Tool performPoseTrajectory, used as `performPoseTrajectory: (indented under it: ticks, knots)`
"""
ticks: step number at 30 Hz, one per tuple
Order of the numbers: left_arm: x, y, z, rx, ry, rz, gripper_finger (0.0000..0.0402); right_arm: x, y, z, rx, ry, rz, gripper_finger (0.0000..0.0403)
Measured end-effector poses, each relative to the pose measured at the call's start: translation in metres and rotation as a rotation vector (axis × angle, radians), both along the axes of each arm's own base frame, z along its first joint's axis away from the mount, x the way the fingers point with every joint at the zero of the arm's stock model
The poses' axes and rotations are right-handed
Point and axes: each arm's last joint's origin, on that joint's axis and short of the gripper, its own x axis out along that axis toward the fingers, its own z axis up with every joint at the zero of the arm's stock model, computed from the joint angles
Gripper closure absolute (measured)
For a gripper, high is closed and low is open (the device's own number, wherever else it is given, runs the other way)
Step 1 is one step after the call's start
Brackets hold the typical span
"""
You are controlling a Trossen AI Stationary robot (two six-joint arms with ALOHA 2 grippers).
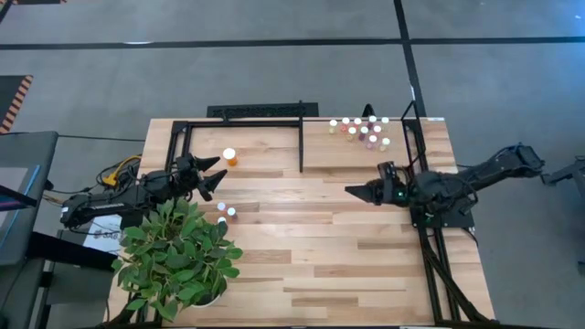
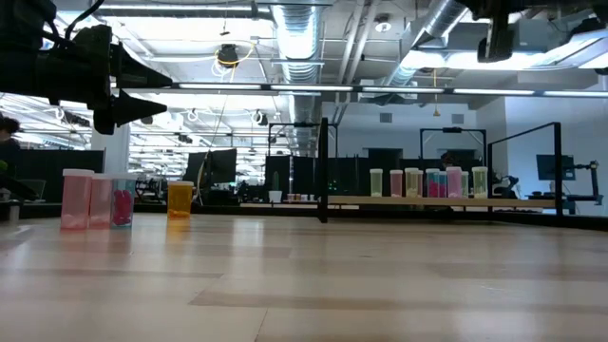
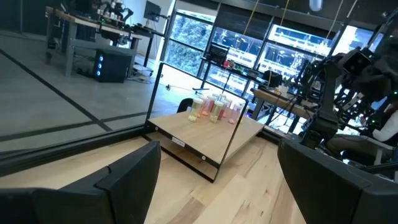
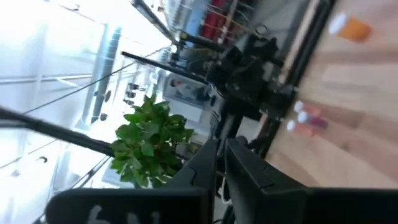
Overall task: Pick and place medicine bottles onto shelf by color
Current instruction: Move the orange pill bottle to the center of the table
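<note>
High view. The left gripper [image 1: 217, 177] is held wide open and empty over the left end of the table. An orange bottle [image 1: 229, 157] stands just beyond its tips, on the table. Three small vials [image 1: 225, 213] stand on the table just beside the gripper, between it and a plant [image 1: 178, 256]. The right gripper [image 1: 352, 191] is closed with nothing between its fingers, and hangs over mid-table. A cluster of vials [image 1: 362, 130] is already set on the right shelf board [image 1: 356, 151], a short way off from it. Judged step: between placements, with the three table vials not yet sorted. The next move is judged to call for one gripper to be lowered around a table vial with jaws apart; the left is nearer and already open.

Low view. Two of the three vials [image 2: 95, 199] are shown as pink-bodied, the third as bluish with dark pink contents; the orange bottle [image 2: 180, 199] is seen just past them. The shelf cluster [image 2: 427, 181] reads as a row of green and pink. The left gripper [image 2: 152, 107] is shown well clear above the tabletop, a height the high view does not give.

Left wrist view. Its own fingers [image 3: 134, 180] are seen far apart with nothing between. The shelf cluster [image 3: 214, 109] lies ahead, across the table.

Right wrist view. Its fingers [image 4: 245, 171] are seen pressed together. The table vials [image 4: 305, 121] and orange bottle [image 4: 351, 28] lie ahead, near the left arm.
</note>
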Motion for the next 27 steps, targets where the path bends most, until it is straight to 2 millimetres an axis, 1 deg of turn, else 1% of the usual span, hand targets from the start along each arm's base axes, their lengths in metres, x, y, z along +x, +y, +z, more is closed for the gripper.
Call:
performPoseTrajectory:
  ticks: [3,7,9,13,18,22,27]
  knots:
    - [0.0,0.0,0.0,0.0,0.0,0.0,0.009,-0.01,0.001,-0.002,-0.053,-0.069,-0.011,0.0347]
    - [0.0,0.0,0.0,0.0,0.0,0.0,0.009,-0.026,-0.006,-0.012,-0.107,-0.091,-0.031,0.0347]
    - [0.0,0.0,0.0,0.0,0.0,0.0,0.009,-0.035,-0.009,-0.015,-0.103,-0.127,-0.015,0.0347]
    - [0.0,0.0,0.0,0.0,0.0,0.0,0.009,-0.051,-0.012,-0.027,-0.127,-0.167,0.026,0.0347]
    - [0.0,0.0,0.0,0.0,0.0,0.0,0.009,-0.063,-0.014,-0.038,-0.169,-0.213,0.062,0.0347]
    - [0.0,0.0,0.0,0.0,0.0,0.0,0.009,-0.066,-0.015,-0.047,-0.187,-0.168,0.084,0.0347]
    - [0.0,0.0,0.0,0.0,0.0,0.0,0.009,-0.066,-0.015,-0.058,-0.218,-0.055,0.104,0.0347]
